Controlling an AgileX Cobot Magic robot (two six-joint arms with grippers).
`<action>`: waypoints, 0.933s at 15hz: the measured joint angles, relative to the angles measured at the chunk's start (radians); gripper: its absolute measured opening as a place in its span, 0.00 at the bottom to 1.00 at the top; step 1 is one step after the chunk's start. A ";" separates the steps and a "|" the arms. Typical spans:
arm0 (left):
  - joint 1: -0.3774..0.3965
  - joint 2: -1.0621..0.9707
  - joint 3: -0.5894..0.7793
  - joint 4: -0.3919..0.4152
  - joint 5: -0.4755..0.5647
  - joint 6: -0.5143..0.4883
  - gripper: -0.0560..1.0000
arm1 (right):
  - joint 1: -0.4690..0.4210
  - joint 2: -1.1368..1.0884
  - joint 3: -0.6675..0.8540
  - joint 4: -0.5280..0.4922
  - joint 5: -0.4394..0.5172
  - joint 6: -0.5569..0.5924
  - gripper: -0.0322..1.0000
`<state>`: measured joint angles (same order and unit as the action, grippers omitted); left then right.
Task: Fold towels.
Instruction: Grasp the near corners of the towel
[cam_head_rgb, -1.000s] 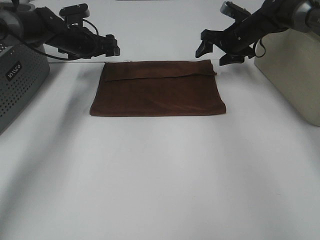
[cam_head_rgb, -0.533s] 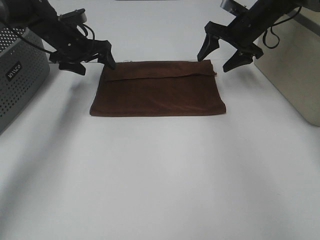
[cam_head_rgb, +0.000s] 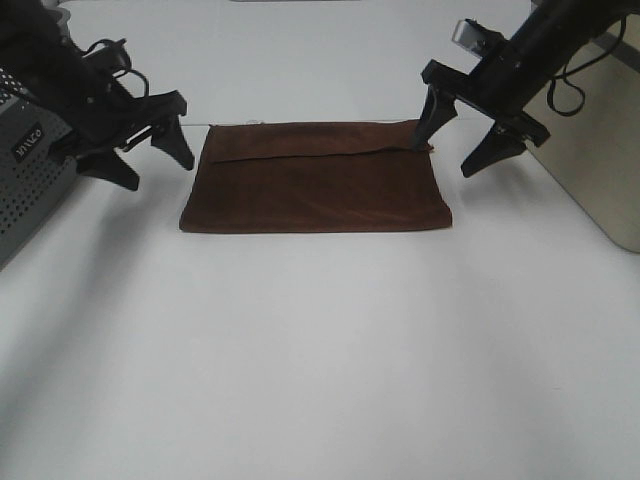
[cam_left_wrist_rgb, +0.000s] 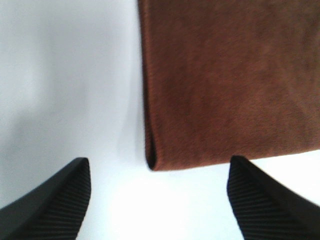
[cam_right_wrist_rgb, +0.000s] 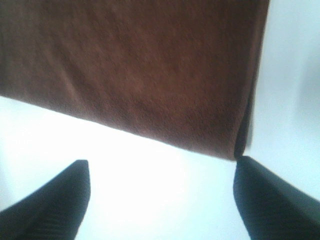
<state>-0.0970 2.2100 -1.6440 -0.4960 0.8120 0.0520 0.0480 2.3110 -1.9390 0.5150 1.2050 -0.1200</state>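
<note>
- Lying flat on the smooth white tabletop (cam_head_rgb: 320, 350), the towel (cam_head_rgb: 315, 180) was a dark brown rectangle of napped terry cloth. It was folded over, with a thin raised flap edge running across its far half.
- In the left wrist view the towel (cam_left_wrist_rgb: 225, 75) showed a fine fuzzy pile and a rounded, doubled corner. That corner sat in the gap ahead of the left jaws, nearer neither one.
- In the right wrist view the towel (cam_right_wrist_rgb: 140, 65) ended in a layered corner just beside one of the right jaws. Bare tabletop filled the rest of the gap.
- The black ribbed left jaws were spread wide and gripped nothing. They pointed down at the tabletop just outside the towel's edge.
- The left arm (cam_head_rgb: 70, 90) reached in low, angled downward.
- The right jaws were likewise spread wide and empty, one of them beside the towel's far corner.
- The right arm (cam_head_rgb: 530, 50) sloped steeply down.
</note>
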 joint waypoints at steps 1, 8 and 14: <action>0.023 -0.010 0.058 -0.002 -0.012 -0.007 0.70 | -0.014 -0.022 0.076 0.029 -0.015 -0.035 0.75; 0.015 0.002 0.086 -0.013 -0.047 0.016 0.68 | -0.021 -0.050 0.194 0.095 -0.110 -0.153 0.75; -0.038 0.101 -0.012 -0.045 -0.082 0.047 0.68 | -0.021 0.031 0.194 0.109 -0.183 -0.159 0.75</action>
<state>-0.1350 2.3110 -1.6560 -0.5410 0.7300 0.0990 0.0270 2.3420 -1.7450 0.6240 1.0220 -0.2790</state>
